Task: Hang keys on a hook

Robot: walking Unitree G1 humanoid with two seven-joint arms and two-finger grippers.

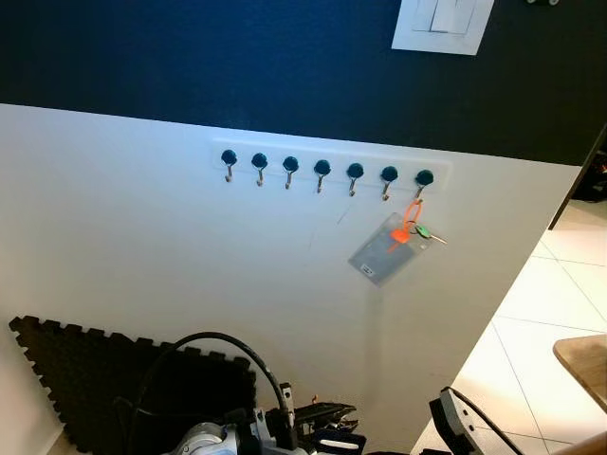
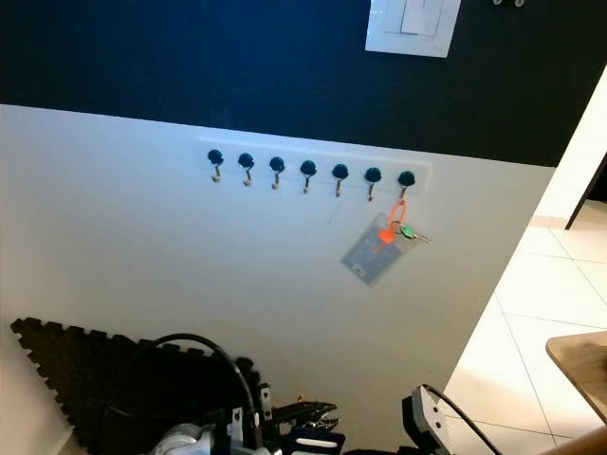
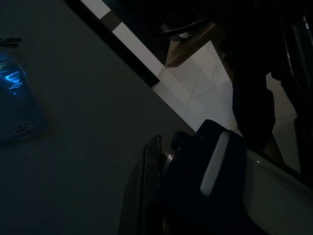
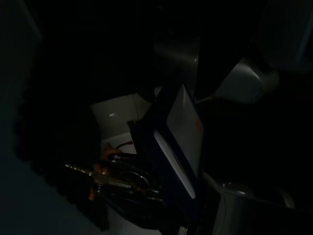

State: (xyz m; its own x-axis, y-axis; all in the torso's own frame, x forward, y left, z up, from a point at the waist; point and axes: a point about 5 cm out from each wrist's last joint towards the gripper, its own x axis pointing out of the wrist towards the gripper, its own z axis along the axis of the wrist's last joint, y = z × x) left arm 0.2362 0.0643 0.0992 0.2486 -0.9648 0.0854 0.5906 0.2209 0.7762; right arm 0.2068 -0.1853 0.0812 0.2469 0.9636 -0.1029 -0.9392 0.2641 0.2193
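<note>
Left eye view looks at a wall (image 1: 142,237), white on its lower part and dark navy across the top of the frame. A white light switch plate (image 1: 441,24) sits at the upper right on the dark band. Just under the colour line, across the middle of the frame, runs a white rail of seven dark-capped hooks (image 1: 322,171). The keys (image 1: 417,230) hang from the rightmost hook (image 1: 423,180) on an orange loop, with a green-headed key and a clear card holder (image 1: 384,248) dangling just below against the white wall. At the lower left of the frame, black foam puzzle mats (image 1: 95,374) lean against the wall. Pale floor tiles (image 1: 550,313) fill the lower right, and a wooden table (image 1: 583,365) corner shows at the right edge.

My left gripper (image 1: 327,417) sits at the bottom centre of the frame, well below the keys and apart from them; I cannot tell how far its jaws are open. My right arm (image 1: 465,422) hangs at the bottom right, well under the keys. Both wrist views are very dark.
</note>
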